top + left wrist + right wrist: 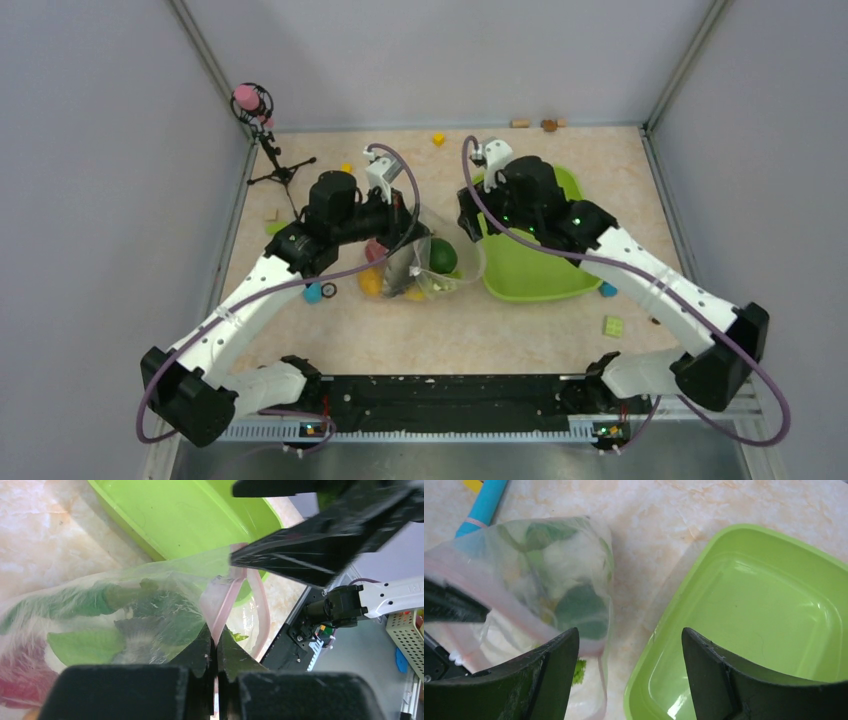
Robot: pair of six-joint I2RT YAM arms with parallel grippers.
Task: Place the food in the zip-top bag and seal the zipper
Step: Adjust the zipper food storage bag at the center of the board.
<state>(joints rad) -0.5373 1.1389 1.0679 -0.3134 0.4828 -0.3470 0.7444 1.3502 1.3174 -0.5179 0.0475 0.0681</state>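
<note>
The loading looks done and the sealing is under way, as I judge it. The food [579, 611] sits inside the zip-top bag [531, 555], which lies on the bench [674, 510] just left of the lime-green tray [744, 532]. Dark green lumps, a pale cauliflower-like mass and leafy stalks show through the film. From overhead, a yellow-orange piece lies at the bag's left edge, and I cannot tell whether it is inside.

The left gripper [216, 630] has its jaws pressed tight together on the zipper [225, 600], pinching the bag's mouth edge and lifting it a little. The right gripper [629, 640] hangs over the strip of bench between bag and tray, its jaws spread wide with nothing between them. One of them is close to the bag's upper rim, though I cannot say whether it touches.

The next move calls for the right jaws to come onto the pink strip near the left pinch, close, and press along it while the left holds that end taut.

The bag is thin, clear and crinkly, and it will slide and buckle. The zipper is a narrow, floppy pink band that curls where it is unsupported. The tray is smooth, glossy and round-cornered, and the bench is a mottled beige stone pattern.
</note>
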